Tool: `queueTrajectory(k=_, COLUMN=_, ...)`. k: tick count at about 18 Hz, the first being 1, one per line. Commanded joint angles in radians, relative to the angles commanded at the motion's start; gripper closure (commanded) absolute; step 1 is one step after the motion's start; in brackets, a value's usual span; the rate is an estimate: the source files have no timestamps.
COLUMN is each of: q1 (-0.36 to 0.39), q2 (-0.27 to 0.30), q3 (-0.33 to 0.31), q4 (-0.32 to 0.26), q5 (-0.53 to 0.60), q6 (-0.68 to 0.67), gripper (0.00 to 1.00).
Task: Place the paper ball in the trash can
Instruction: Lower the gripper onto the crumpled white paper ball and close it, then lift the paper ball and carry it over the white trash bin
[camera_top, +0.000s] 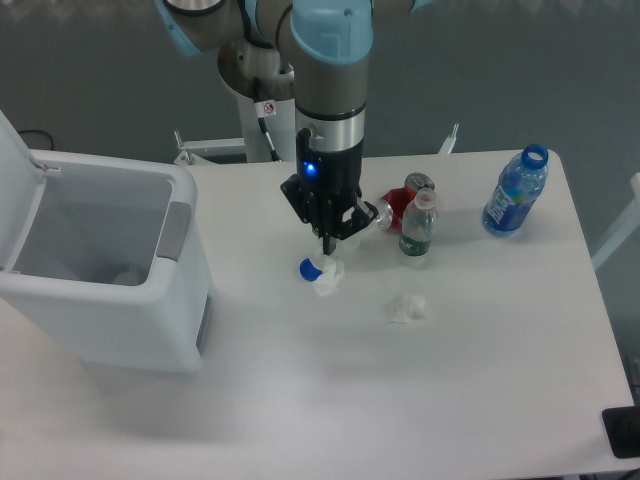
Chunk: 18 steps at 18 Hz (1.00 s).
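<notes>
Plain white table against a dull grey wall, with the UR5e arm reaching down from the top of the shot. The gripper is tilted a bit off straight down and has the paper ball raised over mid-table, with the blue bottle cap on the table below, showing by its left side. The fingers are already pinching the wad, though the tips blend right into the white paper from this angle. The trash can is off at the left end of the table, lid flipped up, opening wide, with something pale already lying in the bottom. There's a second wad a bit to the right that looks nearly identical, plus a crushed red can, a small clear bottle and a blue water bottle further back. The cap doesn't look like a risk here: it's on the table, well below the raised fingers and out of their reach. Crumpled paper is also squishy and light, so a shallow pinch could let it slip on the way over the bin's rim.
</notes>
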Motion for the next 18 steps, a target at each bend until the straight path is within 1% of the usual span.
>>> queueTrajectory(k=2, q1=-0.003, q2=0.018, q3=0.002, q4=-0.003, q5=-0.002, q6=-0.052, gripper=1.00)
queueTrajectory(k=5, q1=-0.029, q2=0.031, q3=0.008, q4=-0.003, q5=-0.024, q6=-0.129, gripper=1.00)
queueTrajectory(k=10, q1=-0.046, q2=0.110, q3=0.003, q4=-0.003, q5=-0.104, q6=-0.267, gripper=1.00)
queueTrajectory(k=12, q1=-0.057, q2=0.132, q3=0.003, q4=0.000, q5=-0.130, q6=-0.344, gripper=1.00)
queueTrajectory(k=15, q1=-0.081, q2=0.158, q3=-0.001, q4=-0.002, q5=-0.184, q6=-0.370, gripper=1.00)
queueTrajectory(k=18, q1=-0.118, q2=0.166, q3=-0.005, q4=0.000, q5=-0.189, q6=-0.391, gripper=1.00)
